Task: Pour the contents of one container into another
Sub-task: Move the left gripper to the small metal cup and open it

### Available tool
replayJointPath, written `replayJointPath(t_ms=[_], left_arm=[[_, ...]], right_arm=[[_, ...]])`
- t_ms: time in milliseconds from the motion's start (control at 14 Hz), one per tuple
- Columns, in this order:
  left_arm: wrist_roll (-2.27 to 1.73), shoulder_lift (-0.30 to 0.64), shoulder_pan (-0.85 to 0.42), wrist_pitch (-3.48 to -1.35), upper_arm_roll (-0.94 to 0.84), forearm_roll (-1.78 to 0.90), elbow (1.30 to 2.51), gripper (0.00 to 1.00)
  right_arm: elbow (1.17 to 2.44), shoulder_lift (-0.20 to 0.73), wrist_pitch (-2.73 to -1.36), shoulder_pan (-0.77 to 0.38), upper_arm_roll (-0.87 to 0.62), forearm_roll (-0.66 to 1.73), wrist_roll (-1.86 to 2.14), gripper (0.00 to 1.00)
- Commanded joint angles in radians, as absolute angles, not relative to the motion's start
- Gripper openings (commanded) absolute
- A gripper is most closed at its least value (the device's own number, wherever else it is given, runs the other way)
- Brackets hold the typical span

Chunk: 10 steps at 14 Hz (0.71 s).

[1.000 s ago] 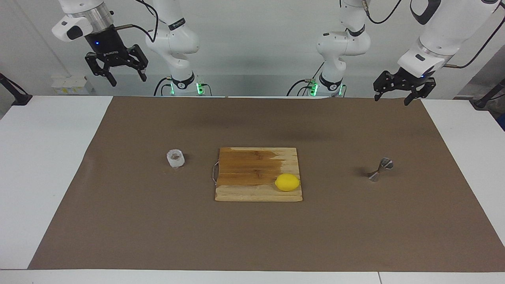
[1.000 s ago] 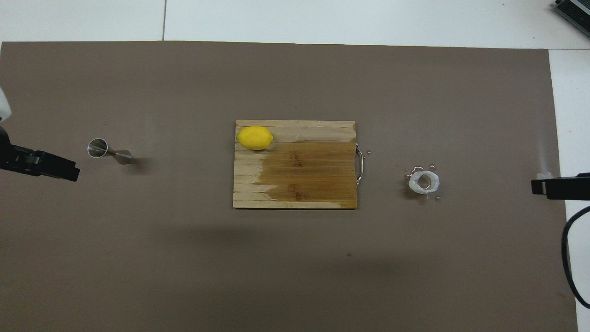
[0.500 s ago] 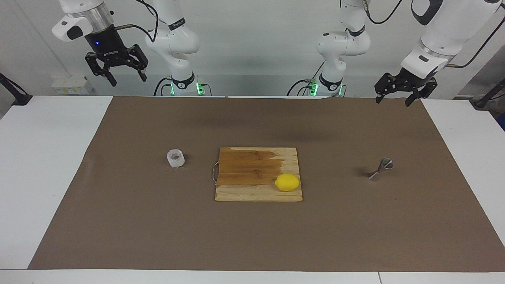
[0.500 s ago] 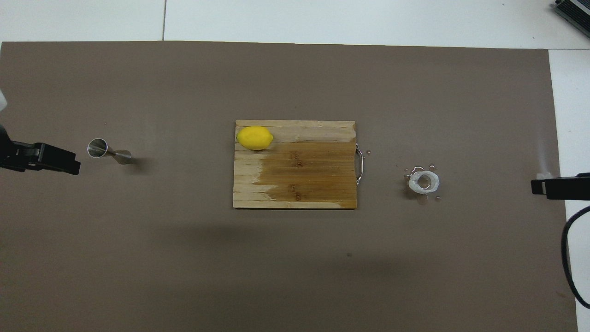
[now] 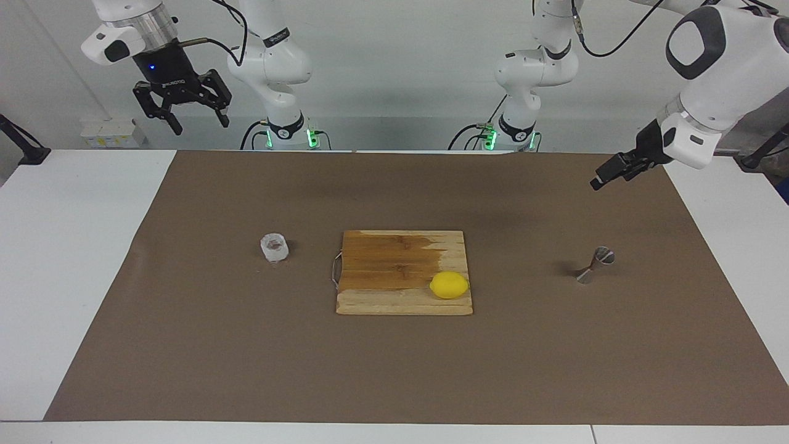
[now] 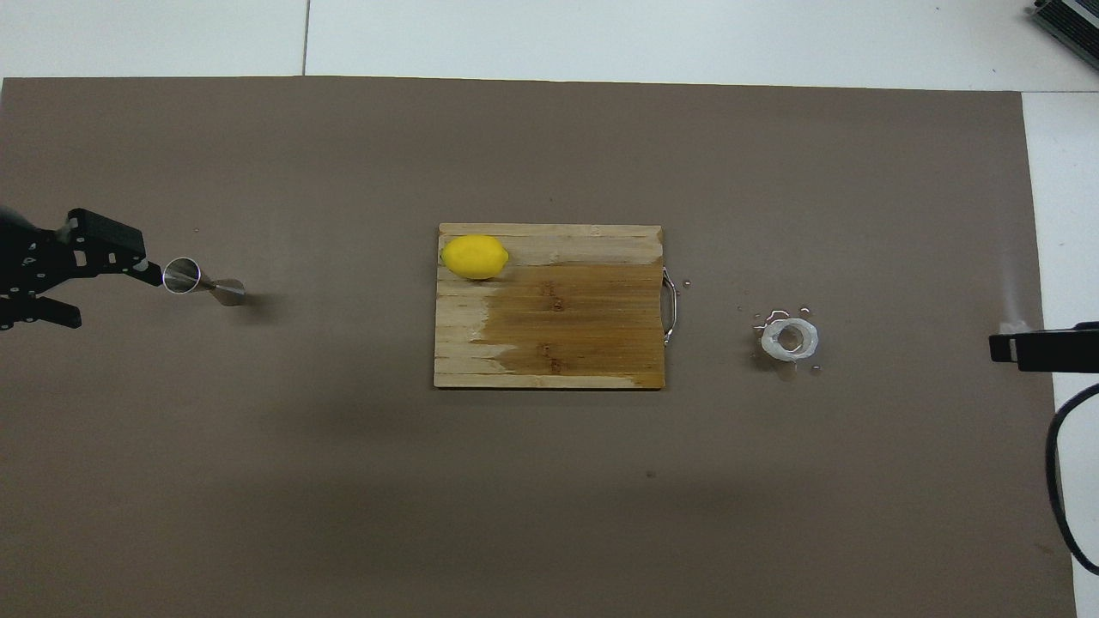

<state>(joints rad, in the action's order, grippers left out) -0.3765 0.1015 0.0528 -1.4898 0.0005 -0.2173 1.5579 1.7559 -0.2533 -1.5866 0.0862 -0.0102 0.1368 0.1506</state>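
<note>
Facing view: left gripper (image 5: 607,174) raised over mat (image 5: 394,370) toward left arm's end, at twelve o'clock from steel jigger (image 5: 595,264), jaws spread per overhead view. Right gripper (image 5: 180,116) waiting high at desk (image 5: 61,246) edge, jaws spread. Glass cup (image 5: 274,247) upright at nine o'clock from cutting board (image 5: 400,302); lemon (image 5: 449,285) on board.

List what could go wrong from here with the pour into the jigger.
The small shiny steel hourglass jigger stands on a narrow foot, so the open left gripper, coming in low from the side, could knock it over.

Droplets lie around the small squat clear glass cup, so it may be slippery for the raised, waiting right gripper.

Both mouths look small, so the pour could miss and wet the brown paper mat.
</note>
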Motion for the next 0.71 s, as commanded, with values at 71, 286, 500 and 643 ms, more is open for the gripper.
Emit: replayJointPath(t_ms=[71,286,500,643], left_arm=[[-0.531,0.274,0.119,-1.440,0.006,-0.300,1.398,1.00],[-0.659,0.339,0.149,-1.465,0.070,-0.406,1.375,1.00],[-0.900,0.434,0.182,-1.476,0.078,-0.455,1.304,1.00],[-1.029,0.478,0.225,-1.486,0.078,-0.515,1.304,1.00]], right_arm=[[1.752,-0.259,-1.569,0.097,-0.014,0.158,0.164,1.00],[1.752,-0.259,-1.569,0.097,-0.014,0.158,0.164,1.00],[1.752,-0.259,-1.571,0.097,-0.014,0.158,0.164,1.00],[1.752,-0.259,-1.569,0.097,-0.014,0.158,0.164,1.00]])
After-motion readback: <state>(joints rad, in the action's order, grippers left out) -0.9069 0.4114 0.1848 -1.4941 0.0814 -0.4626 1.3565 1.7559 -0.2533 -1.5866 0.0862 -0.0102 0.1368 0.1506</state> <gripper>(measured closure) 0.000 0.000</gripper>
